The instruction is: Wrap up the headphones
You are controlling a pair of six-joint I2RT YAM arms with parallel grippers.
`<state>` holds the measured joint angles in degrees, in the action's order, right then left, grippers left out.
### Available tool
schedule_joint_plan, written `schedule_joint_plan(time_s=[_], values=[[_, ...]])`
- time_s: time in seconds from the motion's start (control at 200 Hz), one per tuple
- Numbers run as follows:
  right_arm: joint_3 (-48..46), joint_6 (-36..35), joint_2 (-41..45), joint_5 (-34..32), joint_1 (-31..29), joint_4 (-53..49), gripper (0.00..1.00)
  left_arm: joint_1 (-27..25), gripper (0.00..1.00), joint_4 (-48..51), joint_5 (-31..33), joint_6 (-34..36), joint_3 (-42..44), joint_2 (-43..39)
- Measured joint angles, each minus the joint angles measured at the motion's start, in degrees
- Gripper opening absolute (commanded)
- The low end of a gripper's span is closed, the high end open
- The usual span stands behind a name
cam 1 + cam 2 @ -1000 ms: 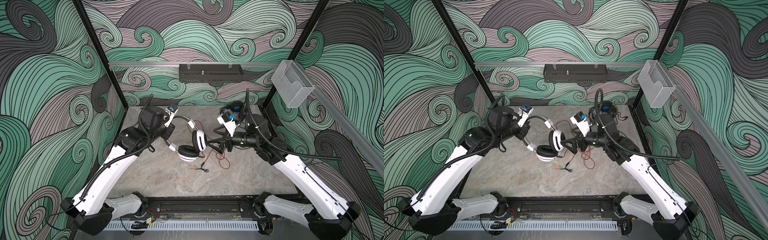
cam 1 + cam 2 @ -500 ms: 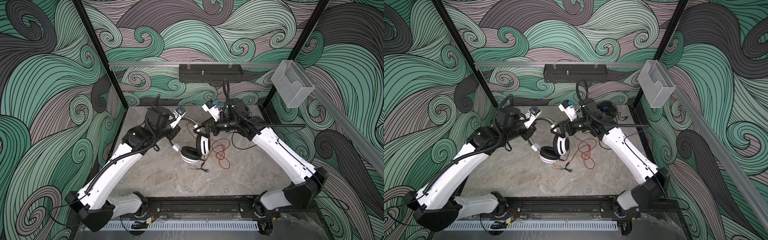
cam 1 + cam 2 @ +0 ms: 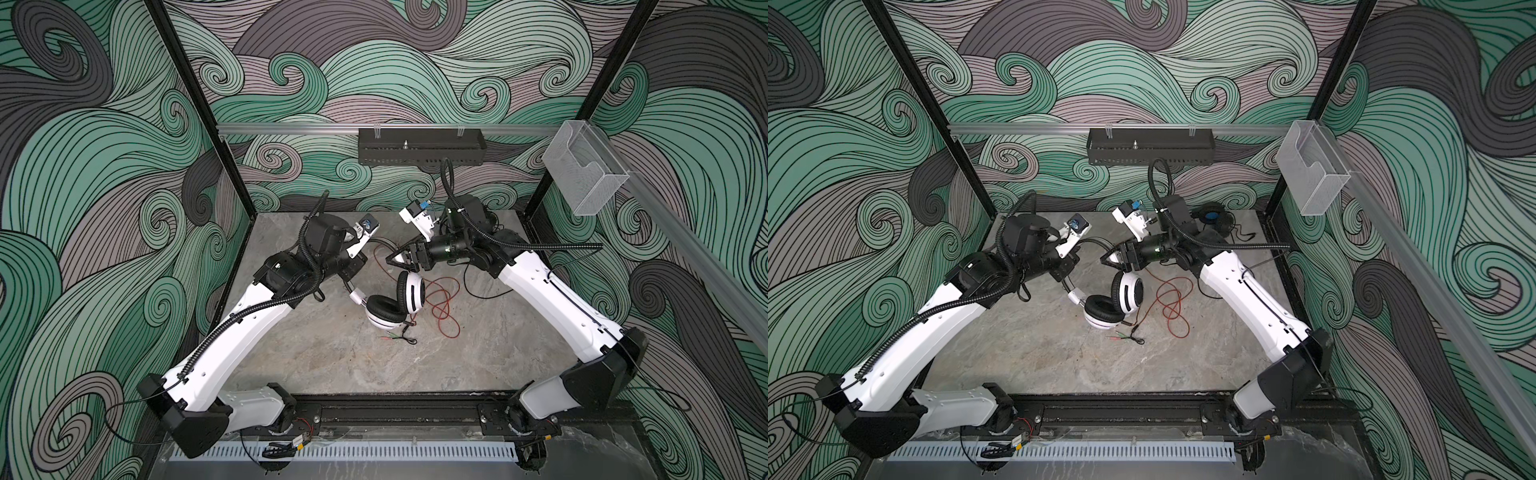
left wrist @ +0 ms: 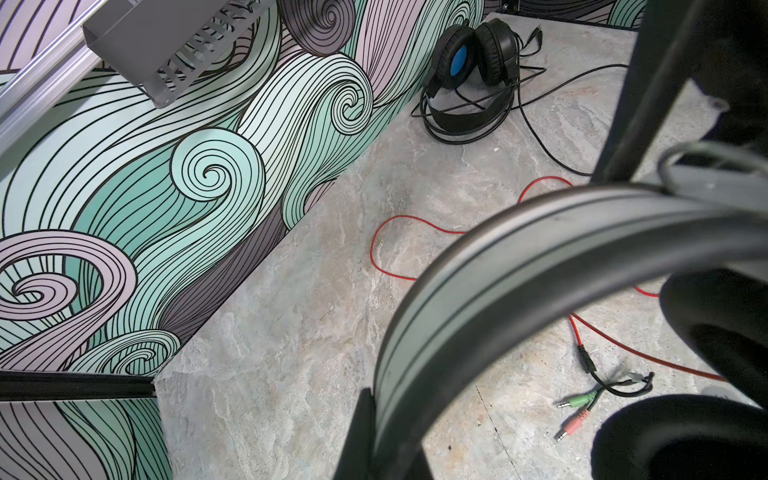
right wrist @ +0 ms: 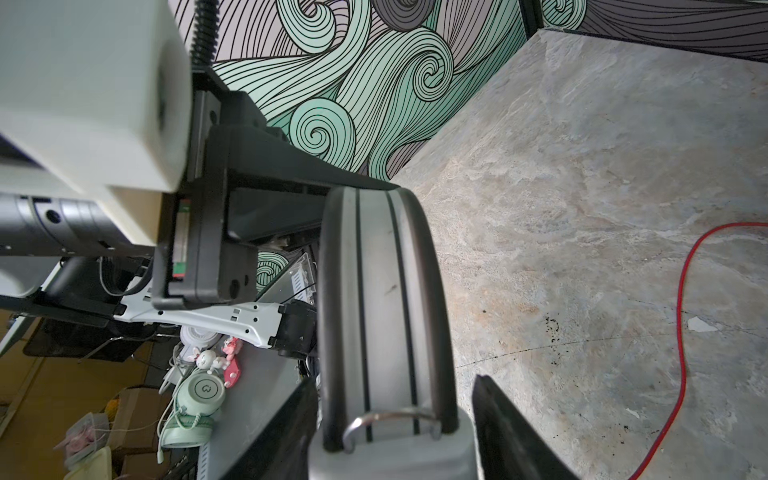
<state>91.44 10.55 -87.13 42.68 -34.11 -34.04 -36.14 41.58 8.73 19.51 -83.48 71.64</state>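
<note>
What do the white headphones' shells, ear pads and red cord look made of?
The shells seem hard plastic: smooth, evenly white. The ear pads look like matte black leatherette, probably, puffy and rounded. The red cord is thin rubber-coated wire, likely, lying in limp loops.

Bright, even light, faint shadows; white headphones (image 4: 540,257) blur near wrist cameras.

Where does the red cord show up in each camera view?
In a top view: red cord coiled on the table, right of the white headphones.
In a top view: the same place.
Left wrist: on the table beyond the headband.
Right wrist: on the table beside the headband.
Shared landmark: the headband.
</note>
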Motion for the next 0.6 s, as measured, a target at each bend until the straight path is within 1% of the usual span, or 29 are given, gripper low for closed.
schedule_joint_plan(time_s=[0.07, 0.13, 0.25, 0.285, 0.3, 0.365, 0.405, 0.48, 0.575, 0.6], values=[[-0.1, 0.1, 0.0, 0.1, 0.0, 0.0, 0.37, 0.0, 0.0, -0.2, 0.0, 0.0, 0.0, 0.3], [-0.1, 0.3, 0.0, 0.2, 0.0, 0.0, 0.23, 0.0, 0.0, -0.4, 0.0, 0.0, 0.1, 0.3], [-0.1, 0.4, 0.0, 0.2, 0.0, 0.0, 0.05, 0.0, 0.0, -0.6, -0.1, -0.2, 0.2, 0.3], [-0.1, 0.4, 0.0, 0.2, 0.0, 0.0, 0.0, -0.1, 0.09, -0.5, 0.0, -0.3, 0.2, 0.4], [-0.1, 0.4, 0.0, 0.2, 0.0, 0.0, 0.0, -0.2, 0.14, -0.5, 0.0, -0.4, 0.2, 0.4], [-0.1, 0.4, 0.0, 0.2, 0.1, -0.4, 0.0, -0.3, 0.44, -0.7, 0.1, -1.3, 0.2, 0.6], [-0.2, 0.3, 0.0, 0.1, 0.1, -0.6, 0.0, -0.4, 0.55, -1.3, 0.0, -2.1, 0.2, 0.7], [-0.6, -0.8, 0.0, -1.1, 0.2, -1.0, 0.0, -0.7, 0.69, -2.3, -0.2, -3.9, 0.3, 0.7], [-1.8, -3.0, 0.7, -4.5, 0.3, -1.9, 0.0, -0.8, 0.79, -4.3, -0.3, -7.8, 2.2, -0.3], [-2.0, -3.8, 0.9, -5.7, 0.3, -2.5, 0.0, -0.8, 0.8, -4.4, -0.4, -9.2, 3.0, -0.8]])
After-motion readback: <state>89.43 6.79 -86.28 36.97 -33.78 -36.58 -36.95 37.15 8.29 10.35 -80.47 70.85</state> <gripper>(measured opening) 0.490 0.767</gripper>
